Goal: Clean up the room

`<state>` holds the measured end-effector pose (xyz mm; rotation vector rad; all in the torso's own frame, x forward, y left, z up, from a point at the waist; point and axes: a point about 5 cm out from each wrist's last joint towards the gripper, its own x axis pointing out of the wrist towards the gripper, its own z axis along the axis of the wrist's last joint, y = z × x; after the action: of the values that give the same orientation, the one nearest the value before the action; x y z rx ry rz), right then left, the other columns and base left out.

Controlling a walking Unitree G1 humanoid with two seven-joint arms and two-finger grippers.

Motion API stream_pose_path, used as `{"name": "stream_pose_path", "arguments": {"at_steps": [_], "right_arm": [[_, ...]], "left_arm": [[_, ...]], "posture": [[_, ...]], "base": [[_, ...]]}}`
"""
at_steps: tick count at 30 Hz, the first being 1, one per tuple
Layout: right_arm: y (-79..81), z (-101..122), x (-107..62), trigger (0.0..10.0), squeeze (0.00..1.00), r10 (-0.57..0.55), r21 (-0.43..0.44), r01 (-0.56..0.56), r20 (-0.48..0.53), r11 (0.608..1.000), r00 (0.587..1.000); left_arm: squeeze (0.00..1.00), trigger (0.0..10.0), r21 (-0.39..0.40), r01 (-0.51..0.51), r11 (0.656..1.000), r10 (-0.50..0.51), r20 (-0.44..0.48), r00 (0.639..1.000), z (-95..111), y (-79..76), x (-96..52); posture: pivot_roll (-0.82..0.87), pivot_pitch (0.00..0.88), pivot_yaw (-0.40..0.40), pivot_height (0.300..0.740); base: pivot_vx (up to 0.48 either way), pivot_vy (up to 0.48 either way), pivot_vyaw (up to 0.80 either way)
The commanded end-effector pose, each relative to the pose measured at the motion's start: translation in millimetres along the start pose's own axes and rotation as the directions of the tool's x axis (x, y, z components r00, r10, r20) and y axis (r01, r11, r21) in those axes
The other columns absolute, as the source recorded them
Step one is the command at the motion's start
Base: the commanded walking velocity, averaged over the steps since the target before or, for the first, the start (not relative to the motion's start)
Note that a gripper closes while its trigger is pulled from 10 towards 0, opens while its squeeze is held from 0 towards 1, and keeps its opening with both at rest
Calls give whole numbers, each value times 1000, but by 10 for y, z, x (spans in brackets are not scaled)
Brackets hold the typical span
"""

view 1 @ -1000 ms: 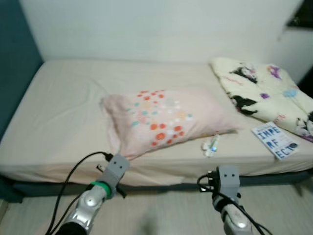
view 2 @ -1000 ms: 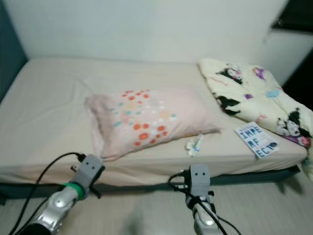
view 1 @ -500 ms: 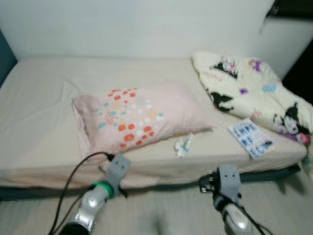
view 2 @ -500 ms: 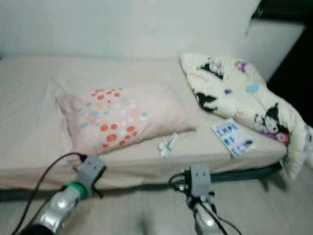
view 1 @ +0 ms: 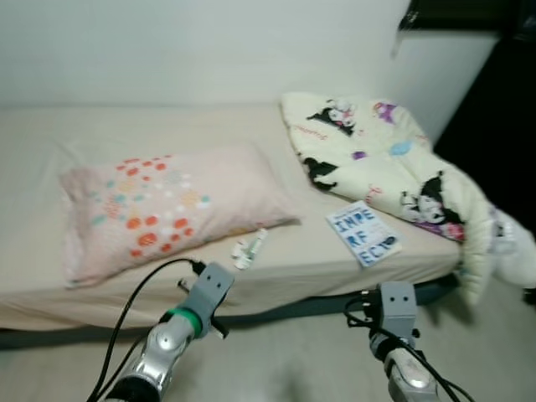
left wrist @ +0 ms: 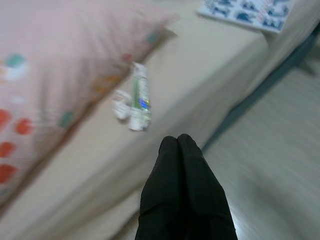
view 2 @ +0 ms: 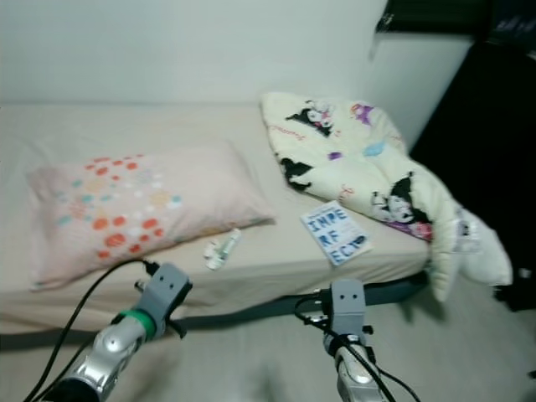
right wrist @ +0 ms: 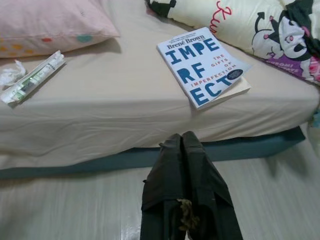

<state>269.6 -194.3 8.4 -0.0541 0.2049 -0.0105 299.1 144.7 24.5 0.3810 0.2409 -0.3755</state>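
- The room holds a bed (view 1: 251, 276) with loose things on it, the mess lying along its near edge; nearest the camera both arms are raised over pale wooden floor (right wrist: 75, 200) in front of the bed
- Left gripper (left wrist: 181, 142) hangs over the floor just short of the mattress edge; its two black fingers are pressed together with nothing between them
- Right gripper (right wrist: 181, 140) is also over the floor, before the dark bed base (right wrist: 240, 145); its fingers are closed flat against each other and hold nothing
- A wrapper (view 1: 250, 248) with a bit of crumpled tissue (right wrist: 9, 75) beside it lies on the sheet near the edge, just beside the pillow's lower corner
- A book (right wrist: 202, 65) with big blue letters lies flat near the same edge, to the right of the wrapper and apart from it; it sits just beside the blanket
- A pink pillow (view 1: 167, 205) with orange and teal dots lies across the middle of the mattress, left of the wrapper
- A cream cartoon-print blanket (view 1: 385, 167) is bunched on the right end of the bed; one end droops over the corner toward the floor
- A white wall (view 1: 209, 50) stands behind the bed
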Motion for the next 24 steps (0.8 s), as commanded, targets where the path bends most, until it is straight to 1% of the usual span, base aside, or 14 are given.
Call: {"name": "stream_pose_path", "arguments": {"at_steps": [1, 2, 8, 10, 11, 12, 13, 15, 19, 22, 24], "right_arm": [[-1, -84, -47, 10000, 0, -6, 12, 6, -34, 1000, 999], [-1, -81, -47, 10000, 0, -5, 11, 6, -33, 1000, 999], [-3, -81, -48, 10000, 0, -5, 11, 5, -32, 1000, 999], [-12, -90, -52, 10000, 0, -6, 8, 7, -37, 1000, 999], [-12, -90, -52, 10000, 0, -6, 8, 7, -37, 1000, 999], [-20, -98, -57, 10000, 0, -9, 8, 9, -40, 1000, 999], [-34, -113, -67, 10000, 0, -13, 5, 14, -47, 1000, 999], [-55, -132, -80, 10000, 0, -20, 3, 20, -54, 1000, 998], [-60, -136, -84, 10000, 0, -21, 4, 21, -55, 1000, 998], [-62, -171, -106, 10000, 0, -23, 2, 23, -68, 1000, 997], [-61, -183, -114, 10000, 0, -23, 1, 23, -73, 1000, 997]], "left_arm": [[0, 10000, -30, 8, 1000, -8, -26, 1000, -60, -31, -20], [0, 10000, -39, 8, 999, -9, -22, 1000, -53, -29, -18], [0, 10000, -38, 3, 999, -4, -27, 1000, -57, -25, -15], [0, 10000, -80, -27, 996, 23, -53, 998, -83, -3, -10], [0, 10000, -80, -27, 996, 23, -53, 998, -83, -3, -10], [0, 10000, -116, -52, 992, 43, -77, 996, -111, 19, -10], [0, 10000, -124, -76, 989, 62, -111, 992, -156, 40, -19], [0, 10000, -96, -86, 992, 72, -141, 987, -227, 69, -54], [0, 10000, -77, -72, 994, 61, -142, 988, -256, 82, -78], [0, 10000, -54, -24, 998, 17, -120, 993, -270, 30, -106], [0, 10000, -53, -16, 998, 9, -119, 993, -278, 12, -112]], "posture": [[-72, 33, -17, 740], [-72, 33, -17, 740], [-76, 27, -19, 740], [-76, 27, -19, 740], [-76, 27, -19, 740], [-76, 27, -19, 740], [-76, 23, -21, 740], [-76, 23, -21, 740], [-76, 23, -21, 740], [-79, 28, -21, 740], [-79, 28, -21, 740]], "base": [[0, 0, 0], [0, 0, 0], [0, 0, 0], [0, 0, 0], [0, 0, 0], [0, 0, 0], [0, 0, 0], [0, 0, 0], [0, 0, 0], [0, 0, 0], [0, 0, 0]]}}
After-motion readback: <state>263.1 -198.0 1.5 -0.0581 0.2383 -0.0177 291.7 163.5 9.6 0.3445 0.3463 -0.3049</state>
